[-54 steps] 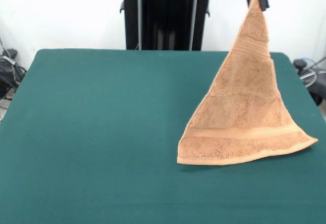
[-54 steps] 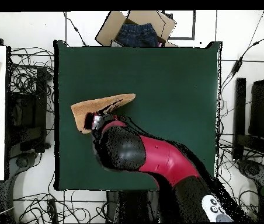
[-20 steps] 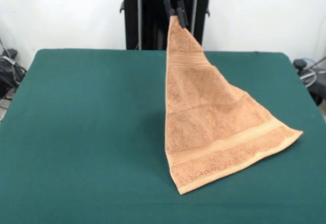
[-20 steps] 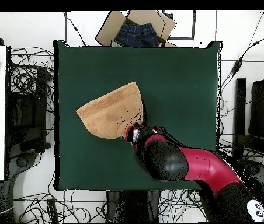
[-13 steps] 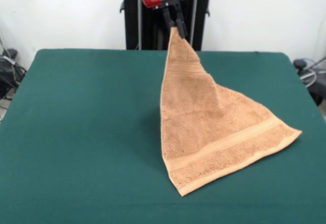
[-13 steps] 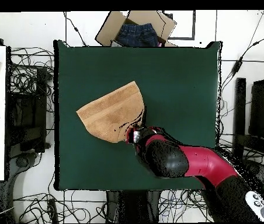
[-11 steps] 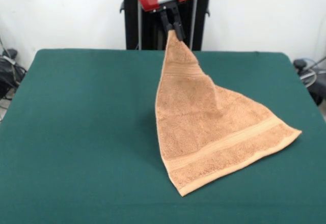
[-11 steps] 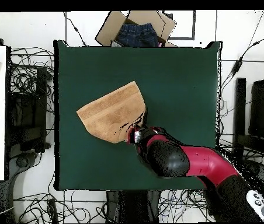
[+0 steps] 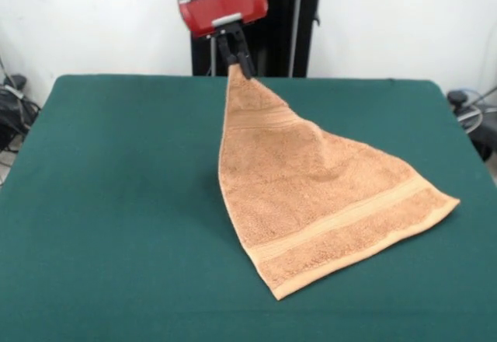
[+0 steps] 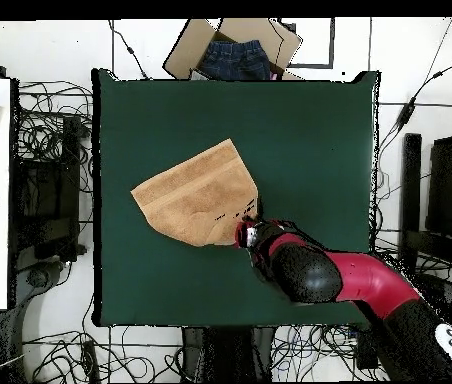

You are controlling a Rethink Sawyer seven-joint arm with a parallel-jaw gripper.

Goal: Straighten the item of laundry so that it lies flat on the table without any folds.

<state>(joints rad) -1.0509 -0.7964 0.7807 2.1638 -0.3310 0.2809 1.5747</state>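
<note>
On the green table point(image 9: 116, 202), the tool point(image 9: 236, 57) is clamped on one corner of the towel point(image 9: 326, 202) — held aloft — while the cloth trails toward four o'clock, its far band edge resting flat.

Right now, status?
Gripper shut on towel corner, lifted. Towel's near edge on table, rest sloping up, not flat. Nothing in the way.
</note>
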